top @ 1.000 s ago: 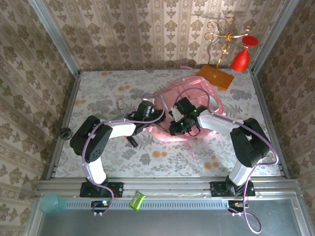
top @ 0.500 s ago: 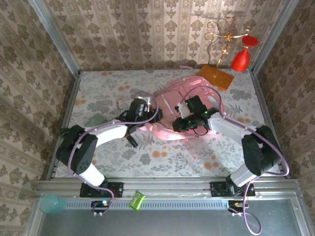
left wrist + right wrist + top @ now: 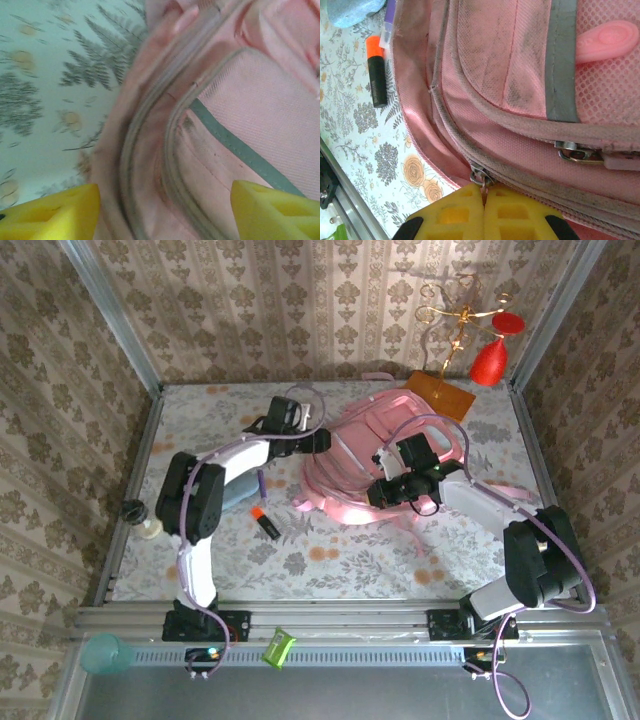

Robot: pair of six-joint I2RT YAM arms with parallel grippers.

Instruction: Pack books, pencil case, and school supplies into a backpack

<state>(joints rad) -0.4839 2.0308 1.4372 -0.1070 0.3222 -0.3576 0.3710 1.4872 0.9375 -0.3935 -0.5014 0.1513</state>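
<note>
Your right gripper (image 3: 485, 212) is pressing its yellow fingers fully together on the metal zip pull (image 3: 481, 177) of the backpack (image 3: 350, 465). The pull is sitting right between the fingertips, at the bag's near edge. From above, that gripper (image 3: 380, 495) is resting against the near side of the bag.

Your left gripper (image 3: 165, 215) is standing wide open and gripping nothing. Its two yellow fingers (image 3: 50, 215) are straddling a curved zip seam in the pink fabric, one finger over the patterned bench (image 3: 350, 560) and the other over the bag. In the overhead view this gripper (image 3: 318, 440) is hovering at the bag's far left edge.

The backpack is lying flat on the bench, right of centre and towards the far wall. Its far right corner is sitting just beside the orange stand base (image 3: 440, 395).

The black-and-orange pen (image 3: 264, 521) is lying on the bench near the bag's near left corner, apart from the fabric. In the right wrist view the same pen (image 3: 377, 72) is lying alongside the bag's edge. The end of a purple pen (image 3: 390, 12) is showing just beyond it, next to a light-blue item (image 3: 350, 10) that you cannot make out clearly.
</note>
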